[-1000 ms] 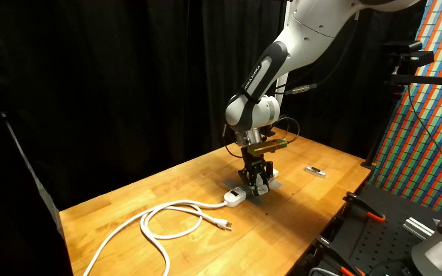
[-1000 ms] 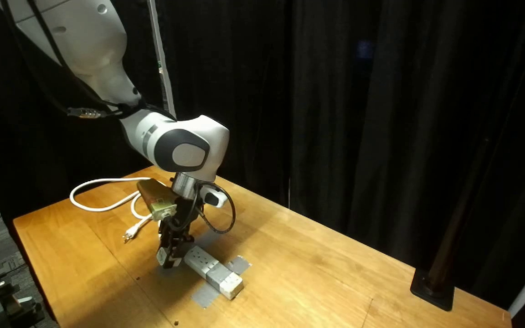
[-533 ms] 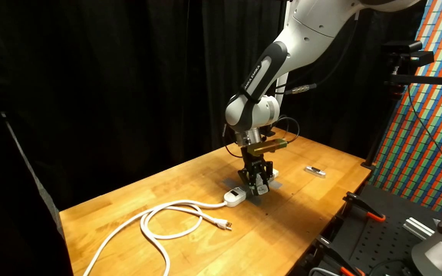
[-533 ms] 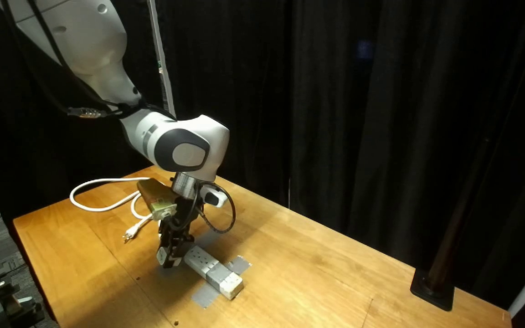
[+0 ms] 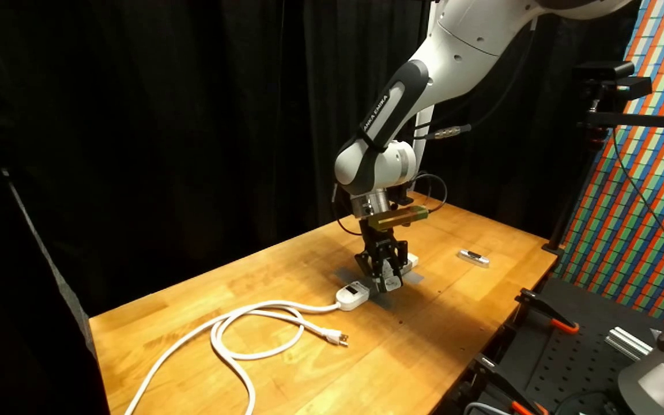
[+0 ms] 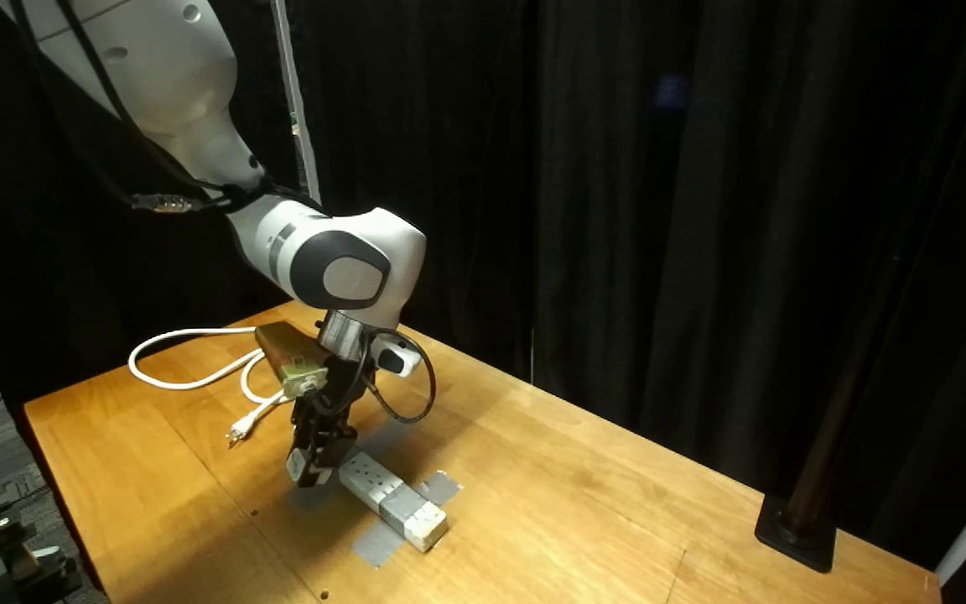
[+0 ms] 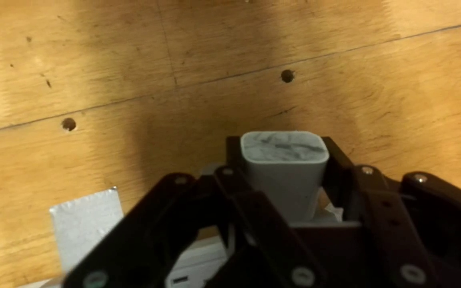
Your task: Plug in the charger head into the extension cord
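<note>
The charger head (image 7: 284,180) is a small white block with a grey-smudged end face. My gripper (image 7: 284,150) is shut on it, one black finger at each side. In an exterior view, the gripper (image 5: 387,281) and the charger head (image 5: 392,282) are just above the extension cord's bar (image 5: 352,295), near its middle. In an exterior view, the gripper (image 6: 313,471) is beside the far end of the bar's visible sockets (image 6: 371,478). In the wrist view, part of the bar (image 7: 198,262) shows behind the fingers. The charger's prongs are hidden.
Grey tape (image 6: 378,544) holds the bar to the wooden table (image 6: 584,503). The white cable (image 5: 277,304) loops on the table with its plug (image 5: 335,336). A small silver item with a dark top (image 5: 474,258) lies farther right. Orange-tipped clamps (image 5: 548,311) grip the table edge.
The gripper with the charger head has risen slightly and shifted a little over the last half second. Before that it was still. The bar and cable have not moved.
</note>
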Motion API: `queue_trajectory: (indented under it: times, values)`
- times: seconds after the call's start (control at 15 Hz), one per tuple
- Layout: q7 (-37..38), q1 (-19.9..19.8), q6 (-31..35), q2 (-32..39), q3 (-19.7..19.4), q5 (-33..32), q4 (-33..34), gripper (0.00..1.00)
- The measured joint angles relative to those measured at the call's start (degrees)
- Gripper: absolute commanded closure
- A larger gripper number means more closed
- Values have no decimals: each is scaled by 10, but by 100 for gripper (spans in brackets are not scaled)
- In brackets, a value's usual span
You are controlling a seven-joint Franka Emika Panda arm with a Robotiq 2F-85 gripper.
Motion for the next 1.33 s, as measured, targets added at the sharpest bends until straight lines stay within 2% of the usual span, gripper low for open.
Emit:
queue_trajectory:
  times: [0.33, 0.8, 1.07, 1.33]
  values:
    - [0, 0, -30, 5, 2, 15, 29, 77]
    - [0, 0, -30, 36, 23, 53, 108, 77]
    - [9, -3, -68, 31, 21, 61, 111, 77]
    - [12, -11, -87, -9, 16, 61, 95, 77]
